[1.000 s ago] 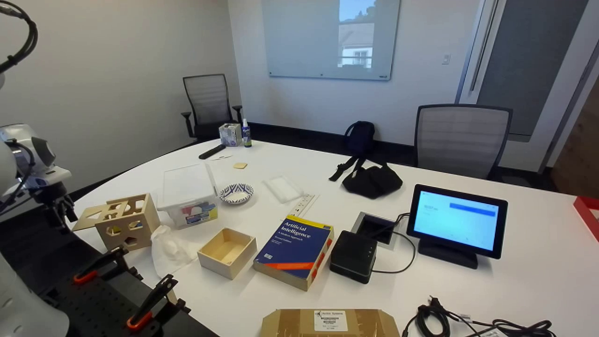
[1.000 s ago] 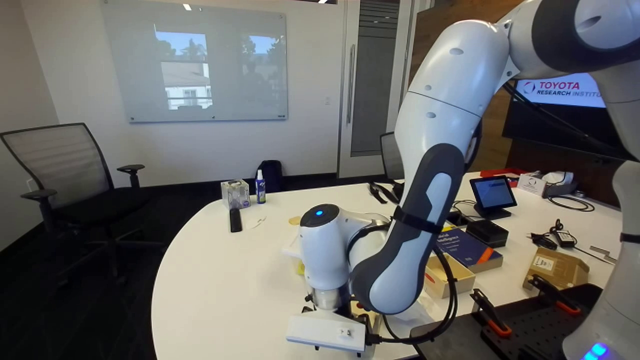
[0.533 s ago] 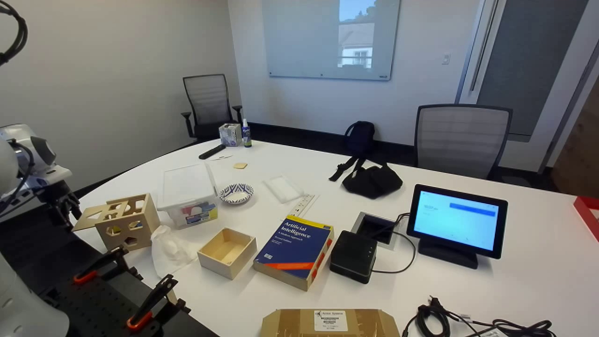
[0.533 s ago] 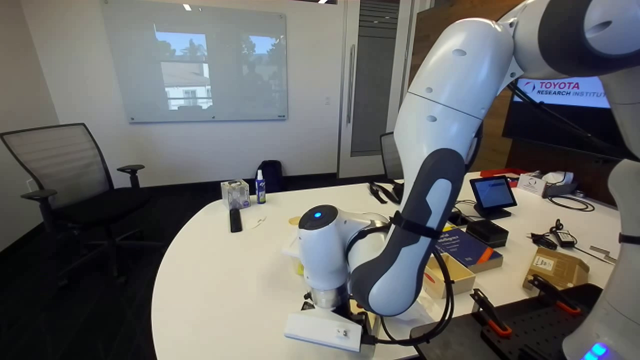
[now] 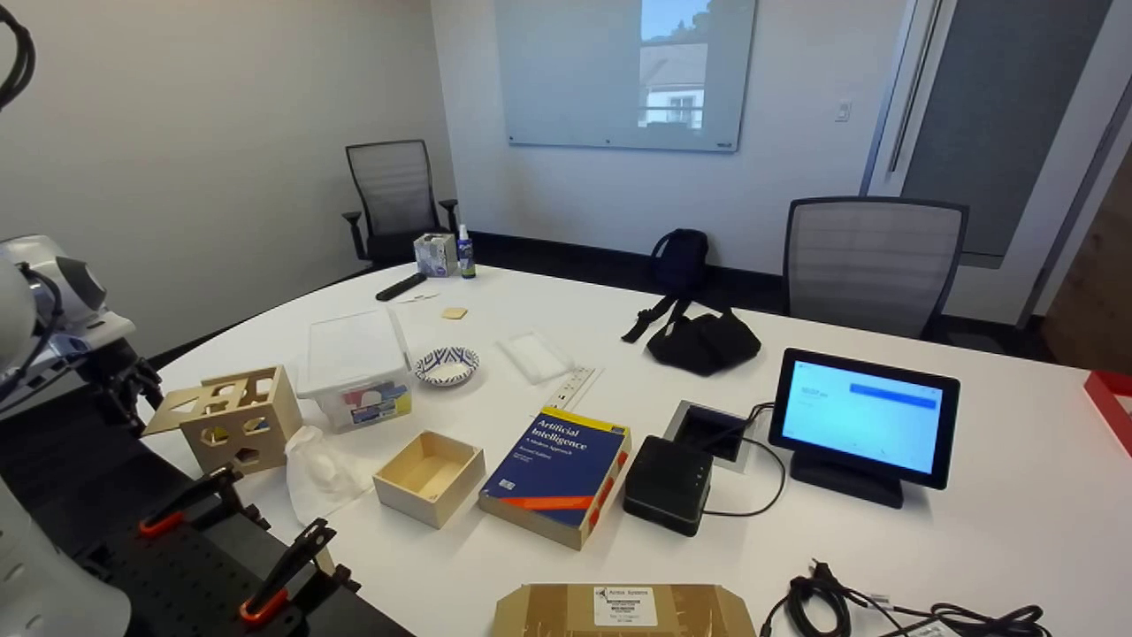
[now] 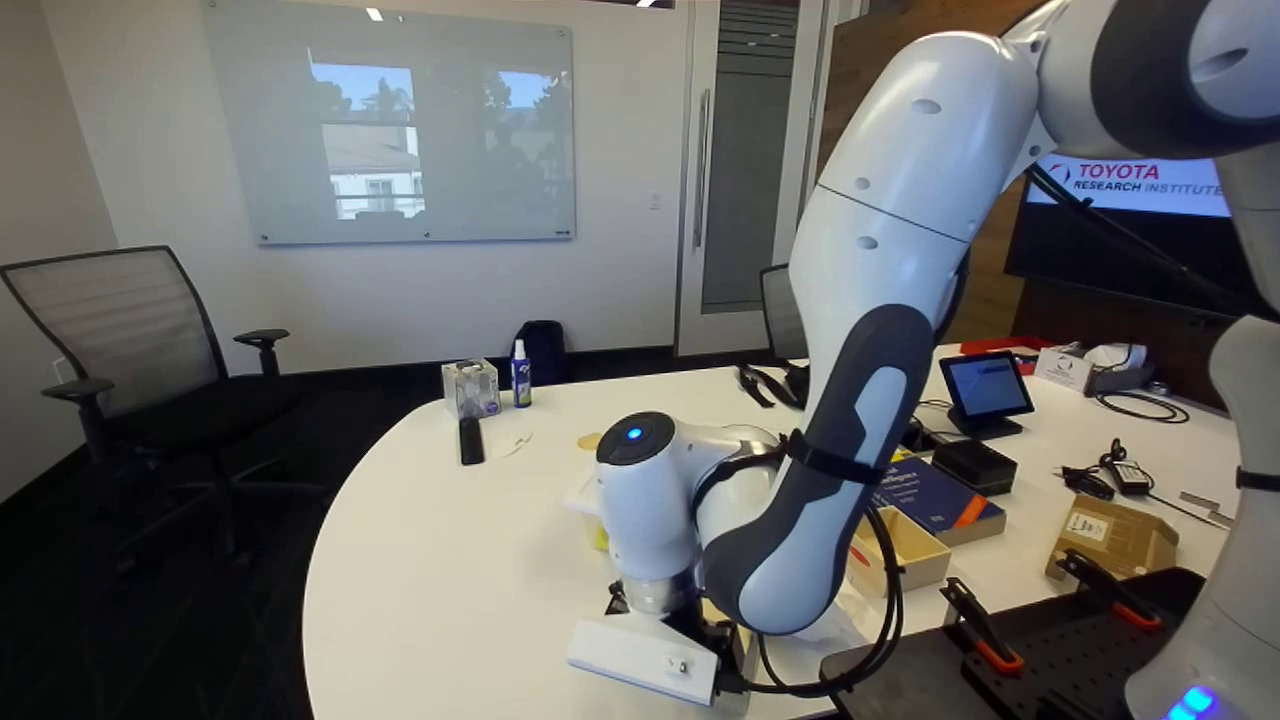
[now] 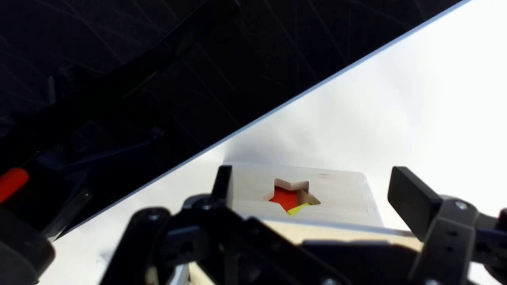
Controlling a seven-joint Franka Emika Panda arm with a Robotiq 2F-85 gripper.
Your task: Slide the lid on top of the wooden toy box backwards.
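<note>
Lid (image 5: 202,401) is poking partway out past the box (image 5: 233,440), so the slide's looking kinda unfinished, the actual push probably yet to come, and the gripper (image 7: 315,188) is hanging near that overhang just beside the box, spread wide and apparently gripping nothing.

In an exterior view, a blue Artificial Intelligence textbook (image 5: 555,469) lies on a white desk (image 5: 1017,460). At 3 o'clock from it sits a black device (image 5: 668,485), with a lit screen (image 5: 865,418) beyond; a cardboard box (image 5: 575,610) is at 5, a shallow wooden box (image 5: 407,502) at 9, a plastic container (image 5: 354,349) at 10, a spray bottle (image 5: 467,259) at 11.
</note>
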